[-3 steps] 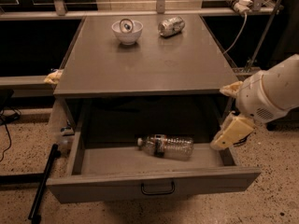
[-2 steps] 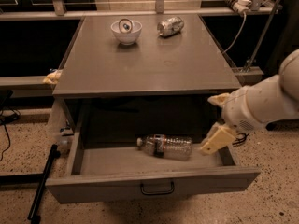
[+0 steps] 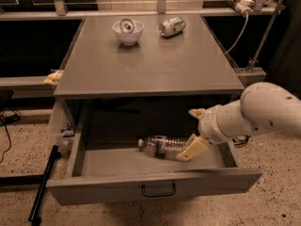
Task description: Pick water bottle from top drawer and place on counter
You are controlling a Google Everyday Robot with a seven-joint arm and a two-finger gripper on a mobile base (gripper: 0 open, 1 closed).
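Note:
The water bottle [image 3: 162, 145] lies on its side in the open top drawer [image 3: 155, 186], white cap pointing left. My gripper [image 3: 194, 132] reaches into the drawer from the right, just above the bottle's right end. Its fingers stand spread: one cream finger [image 3: 192, 148] points down beside the bottle's base, the other [image 3: 196, 112] sits higher near the counter's front edge. The gripper holds nothing. The grey counter [image 3: 150, 62] lies above the drawer.
A white bowl [image 3: 127, 31] with a small object in it and a crushed silver can [image 3: 171, 26] stand at the counter's far edge. A power strip and cable [image 3: 240, 6] hang at the back right. A black pole [image 3: 43, 185] leans on the floor at the left.
My arm has moved left and down into the drawer, bringing the gripper from outside the drawer's right side to the bottle's right end. The bottle has not moved.

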